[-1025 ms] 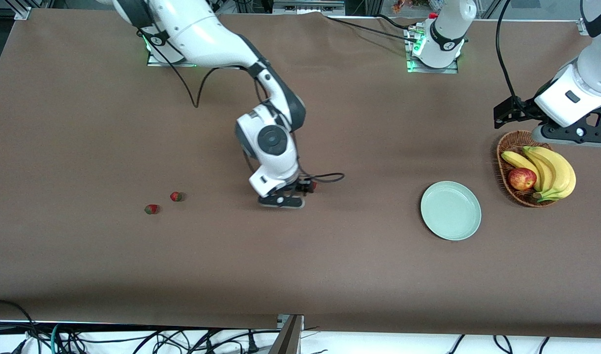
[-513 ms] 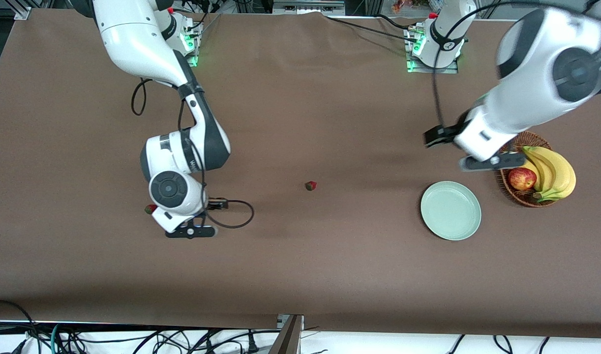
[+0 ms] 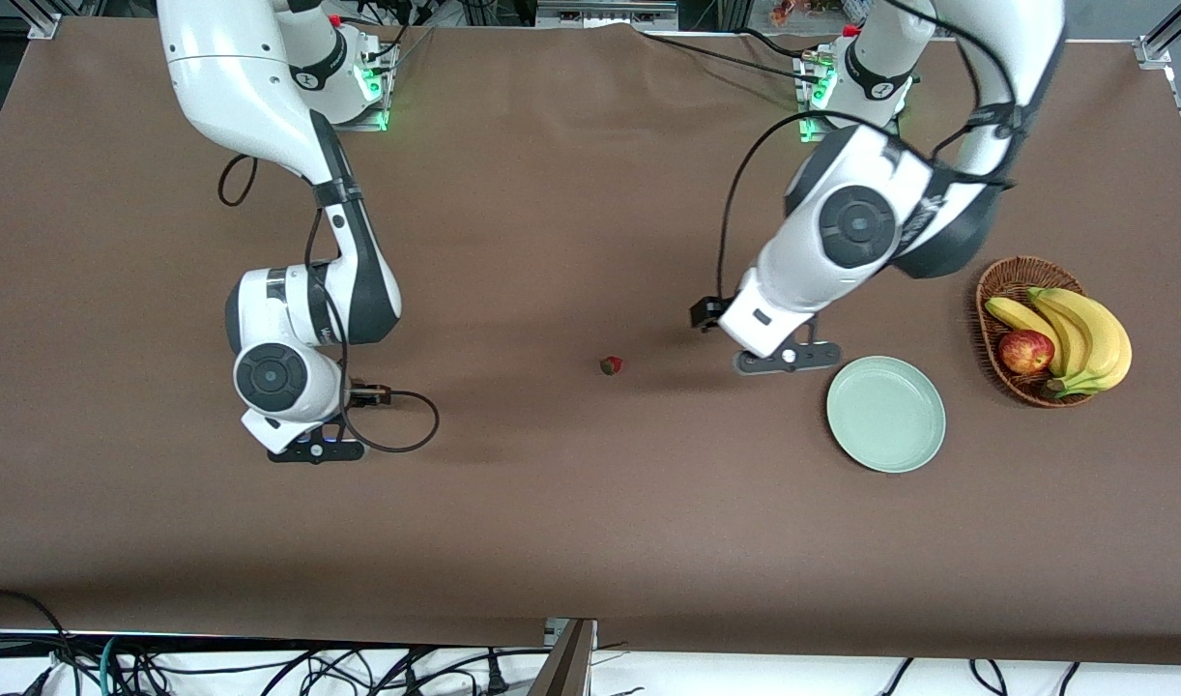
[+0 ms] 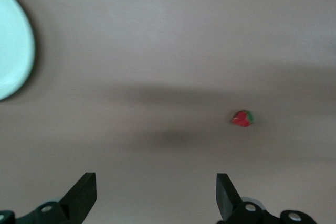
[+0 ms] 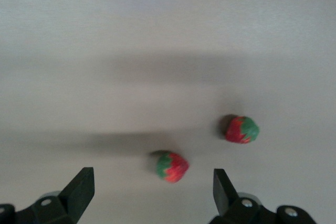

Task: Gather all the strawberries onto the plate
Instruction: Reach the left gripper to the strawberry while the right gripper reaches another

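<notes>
Three small red strawberries with green caps lie on the counter [image 3: 552,503]: one [image 3: 611,365] mid-counter, two [image 5: 172,166] beneath the right pincer [image 5: 149,195]. Both pincers, the left pincer [image 4: 155,198] included, gape wide and empty; the mint-green plate [image 3: 885,414] is bare

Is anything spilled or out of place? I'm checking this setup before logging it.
Nothing is spilled or damaged. Only the strawberries lie loose on the table: one mid-table, two under the right gripper. The plate holds nothing.

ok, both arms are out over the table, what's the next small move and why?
Probably lower the open right gripper onto the strawberry nearest its fingertips and close. Both berries in its wrist view lie loose on the table, and the plate is empty. The open left gripper hangs between the plate and the lone strawberry, not yet over it.
</notes>
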Controlling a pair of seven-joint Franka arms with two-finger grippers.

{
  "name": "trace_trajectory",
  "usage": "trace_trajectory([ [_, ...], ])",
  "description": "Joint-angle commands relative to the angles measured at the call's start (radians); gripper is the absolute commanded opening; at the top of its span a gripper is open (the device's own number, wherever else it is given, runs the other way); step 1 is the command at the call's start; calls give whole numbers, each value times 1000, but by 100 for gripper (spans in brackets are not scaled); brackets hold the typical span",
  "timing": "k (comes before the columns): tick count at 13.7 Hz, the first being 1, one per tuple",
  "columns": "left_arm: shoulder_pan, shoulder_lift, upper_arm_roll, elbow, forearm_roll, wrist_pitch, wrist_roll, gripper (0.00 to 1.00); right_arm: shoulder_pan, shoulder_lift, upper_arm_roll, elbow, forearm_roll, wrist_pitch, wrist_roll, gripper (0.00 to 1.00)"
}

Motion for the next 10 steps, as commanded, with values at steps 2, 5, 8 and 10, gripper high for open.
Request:
trace_trajectory([
  [2, -87, 79, 5, 35, 44, 81, -150, 100, 16, -105, -5, -253, 12, 210, -25, 100],
  [5, -108, 124, 21, 41, 98, 164, -208, 100, 14, -119, -5, -299, 27, 243, -25, 100],
  [8, -124, 225, 24, 100, 188, 229, -300, 100, 14, -119, -5, -319, 108, 260, -25, 100],
  [10, -174, 297, 51, 194, 202, 226, -387, 100, 11, -115, -5, -319, 125, 263, -31, 100],
])
